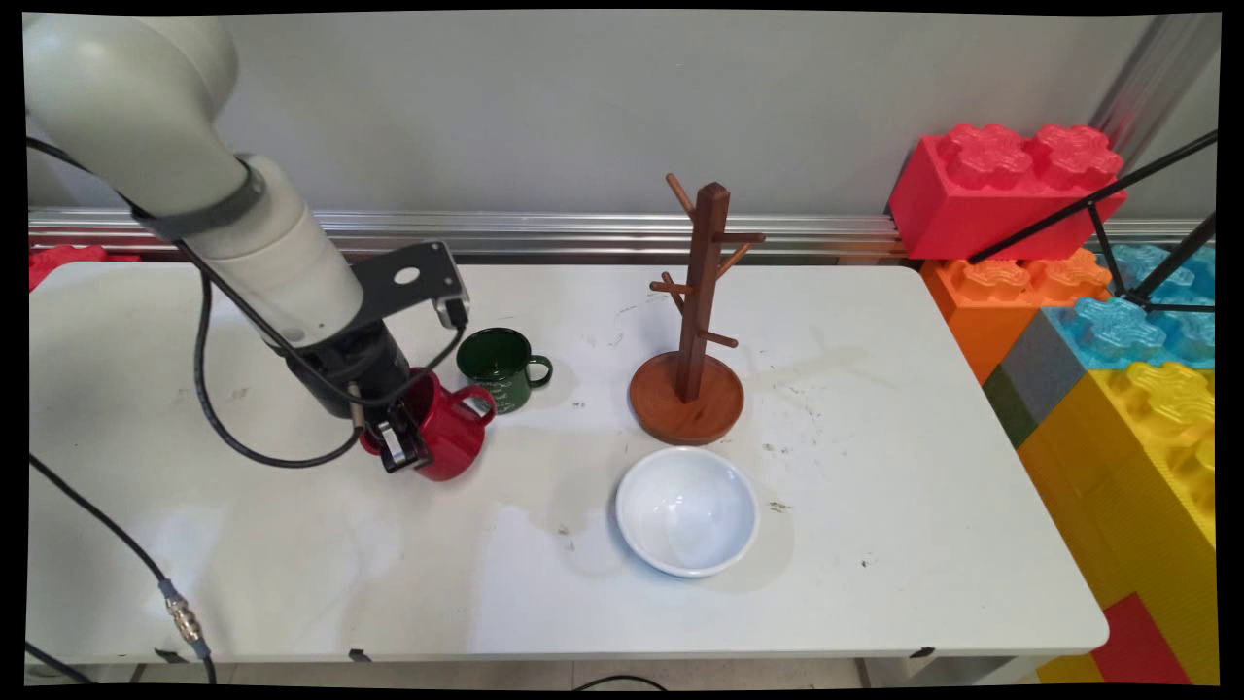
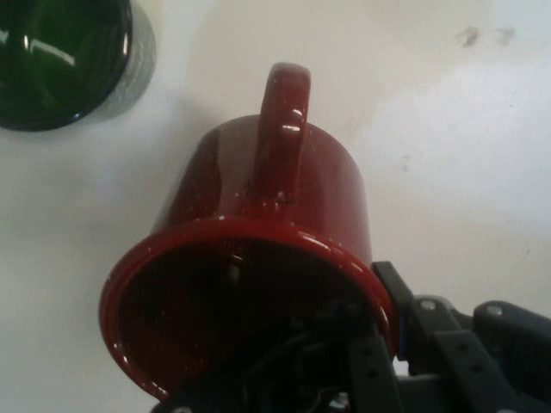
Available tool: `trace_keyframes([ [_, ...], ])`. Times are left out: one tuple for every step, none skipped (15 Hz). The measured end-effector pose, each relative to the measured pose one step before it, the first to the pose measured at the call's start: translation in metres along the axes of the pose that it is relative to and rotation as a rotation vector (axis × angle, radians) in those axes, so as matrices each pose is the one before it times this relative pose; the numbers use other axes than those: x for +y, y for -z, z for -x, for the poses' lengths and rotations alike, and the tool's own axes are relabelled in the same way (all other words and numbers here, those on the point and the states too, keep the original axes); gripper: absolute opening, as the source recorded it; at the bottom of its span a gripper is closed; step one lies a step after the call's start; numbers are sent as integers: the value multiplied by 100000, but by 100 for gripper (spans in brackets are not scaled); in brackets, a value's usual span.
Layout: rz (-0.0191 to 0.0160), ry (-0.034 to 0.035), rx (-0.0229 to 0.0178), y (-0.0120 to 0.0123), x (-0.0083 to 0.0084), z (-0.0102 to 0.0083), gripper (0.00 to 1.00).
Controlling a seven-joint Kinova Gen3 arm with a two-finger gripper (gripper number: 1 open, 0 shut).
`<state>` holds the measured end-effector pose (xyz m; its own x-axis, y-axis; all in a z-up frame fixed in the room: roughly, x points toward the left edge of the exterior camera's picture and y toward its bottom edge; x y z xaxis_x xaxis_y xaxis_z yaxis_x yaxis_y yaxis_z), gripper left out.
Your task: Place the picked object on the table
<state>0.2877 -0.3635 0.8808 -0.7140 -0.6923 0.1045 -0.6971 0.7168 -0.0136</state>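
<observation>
A red mug (image 1: 449,428) hangs tilted over the table's left centre, its handle toward the right. My gripper (image 1: 403,439) is shut on its rim, one finger inside the mug and one outside. In the hand view the red mug (image 2: 267,215) fills the middle, its handle pointing up, and my gripper (image 2: 379,331) pinches the rim at the lower right. A green mug (image 1: 501,367) stands upright just behind and to the right of the red one, seen as the green mug (image 2: 65,56) at the hand view's top left.
A wooden mug tree (image 1: 695,321) on a round base stands at the table's centre. A white bowl (image 1: 687,510) sits in front of it. Large toy bricks (image 1: 1069,292) are stacked off the table's right end.
</observation>
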Motion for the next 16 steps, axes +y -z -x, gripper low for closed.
trace_keyframes([
  [-371, -312, -500, -170, 93, -142, 0],
  [-592, -442, -716, -239, 130, -230, 0],
  [-689, -503, -391, -220, 126, -306, 0],
  [-466, -292, -444, -192, 156, -291, 0],
  [-378, -209, -389, -133, 136, -222, 0],
  [-287, -35, -335, -77, 69, -136, 0],
  [-428, -111, -525, -105, 100, -201, 0],
  [-408, 76, -557, -131, 111, -196, 0],
  [-136, -6, -582, -151, 130, -201, 0],
  [90, -110, -507, -148, 120, -180, 0],
  [125, -89, -421, -103, 90, -104, 0],
  [160, -102, -564, -143, 109, -155, 0],
  [63, -40, -385, -107, 47, -104, 0],
  [63, -76, -578, -146, 68, -139, 0],
  [120, -40, -761, -171, 75, -154, 0],
  [135, 53, -785, -171, 73, -122, 0],
])
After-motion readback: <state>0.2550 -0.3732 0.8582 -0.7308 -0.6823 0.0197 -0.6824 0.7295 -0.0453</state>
